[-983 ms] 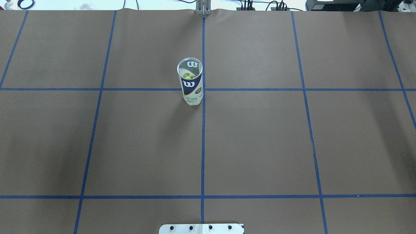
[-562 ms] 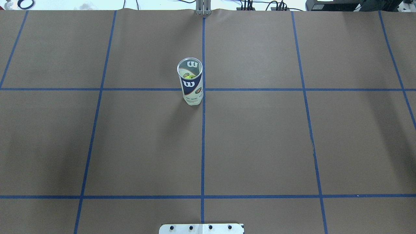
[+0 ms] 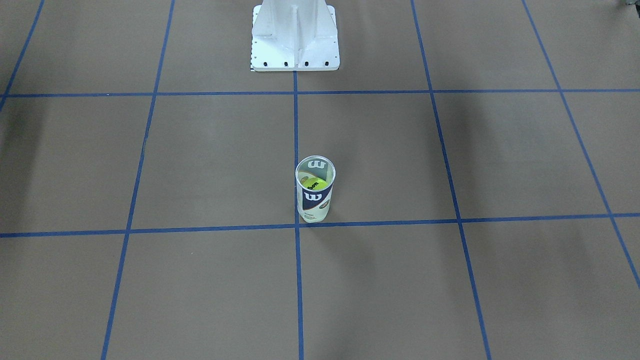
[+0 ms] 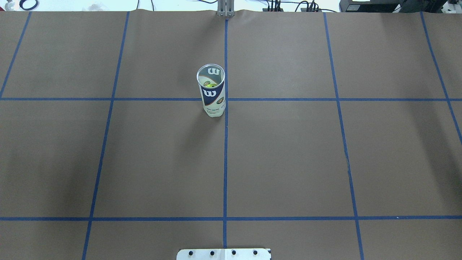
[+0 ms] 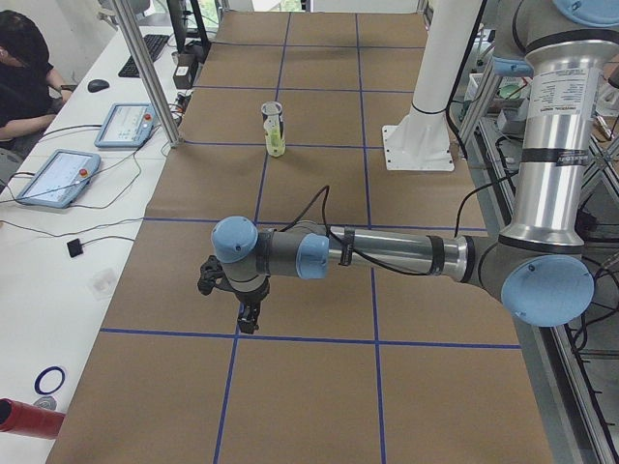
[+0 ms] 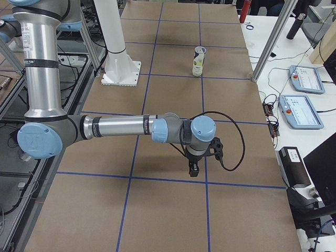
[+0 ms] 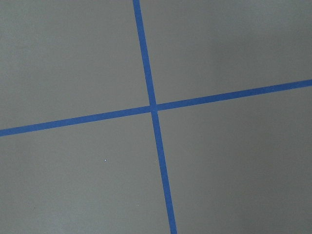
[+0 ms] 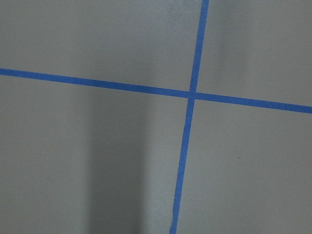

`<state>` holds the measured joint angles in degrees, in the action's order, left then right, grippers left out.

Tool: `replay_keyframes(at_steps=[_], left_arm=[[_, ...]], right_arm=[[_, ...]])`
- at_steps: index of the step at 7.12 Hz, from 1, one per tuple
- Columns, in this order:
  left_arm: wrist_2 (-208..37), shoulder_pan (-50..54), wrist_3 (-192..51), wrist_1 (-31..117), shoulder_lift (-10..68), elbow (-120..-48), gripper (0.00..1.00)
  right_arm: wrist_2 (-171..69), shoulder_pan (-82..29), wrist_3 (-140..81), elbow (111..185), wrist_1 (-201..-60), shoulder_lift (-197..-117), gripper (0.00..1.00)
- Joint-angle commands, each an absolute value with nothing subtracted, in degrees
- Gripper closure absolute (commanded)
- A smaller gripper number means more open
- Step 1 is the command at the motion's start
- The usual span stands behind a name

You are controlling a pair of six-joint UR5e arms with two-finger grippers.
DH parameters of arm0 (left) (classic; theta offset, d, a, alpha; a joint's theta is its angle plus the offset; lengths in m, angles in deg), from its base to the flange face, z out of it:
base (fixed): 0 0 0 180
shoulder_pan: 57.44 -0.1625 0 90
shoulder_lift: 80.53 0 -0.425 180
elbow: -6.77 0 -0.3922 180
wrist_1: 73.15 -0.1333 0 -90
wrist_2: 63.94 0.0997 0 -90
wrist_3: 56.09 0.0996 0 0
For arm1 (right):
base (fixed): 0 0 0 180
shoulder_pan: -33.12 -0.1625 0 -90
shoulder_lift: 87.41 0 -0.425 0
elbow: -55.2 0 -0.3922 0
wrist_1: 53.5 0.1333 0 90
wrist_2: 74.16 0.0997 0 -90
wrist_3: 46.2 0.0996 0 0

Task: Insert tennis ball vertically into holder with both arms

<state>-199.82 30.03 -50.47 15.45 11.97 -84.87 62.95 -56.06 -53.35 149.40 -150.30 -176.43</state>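
The holder (image 4: pixel 211 92) stands upright mid-surface, mouth up for a vertical drop, with a tennis ball (image 3: pixel 314 184) inside. The left claw (image 5: pixel 248 319) and right claw (image 6: pixel 193 169) hang near opposite end edges, clear of it; spread or pressed together, I cannot tell.

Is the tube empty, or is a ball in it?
Not empty: a yellow tennis ball shows inside the holder through its open top.

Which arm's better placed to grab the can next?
Left, marginally: the tennis-ball can stands just left of the centre tape line. The left gripper and right gripper both hang far from it.
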Motion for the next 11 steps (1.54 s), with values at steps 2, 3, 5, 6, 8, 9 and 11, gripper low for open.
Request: replay_keyframes(at_steps=[2,3,5,6,8,9,11], left_arm=[[-199.8,30.5,-50.5,15.4,11.1,-84.8,0.00],[-199.8,30.7,-50.5,13.4,11.0,-85.1,0.00],[-199.8,30.8,-50.5,11.9,10.7,-85.5,0.00],[-199.9,30.8,-50.5,11.9,10.7,-85.5,0.00],[-200.0,30.8,-50.5,12.0,10.7,-85.5,0.00],[-200.0,30.8,-50.5,12.0,10.7,-85.5,0.00],[-200.0,30.8,-50.5,12.0,10.7,-85.5,0.00]], right_arm=[[63.1,-56.8,-52.3,149.5,-150.3,-176.2,0.00],[63.1,-57.0,-51.9,149.6,-150.3,-176.1,0.00],[63.1,-57.3,-51.9,149.6,-150.3,-176.0,0.00],[63.1,-57.4,-51.9,149.6,-150.3,-176.0,0.00],[63.1,-57.4,-51.9,149.6,-150.3,-176.0,0.00],[63.1,-57.4,-51.9,149.6,-150.3,-176.0,0.00],[63.1,-57.4,-51.9,149.6,-150.3,-175.8,0.00]])
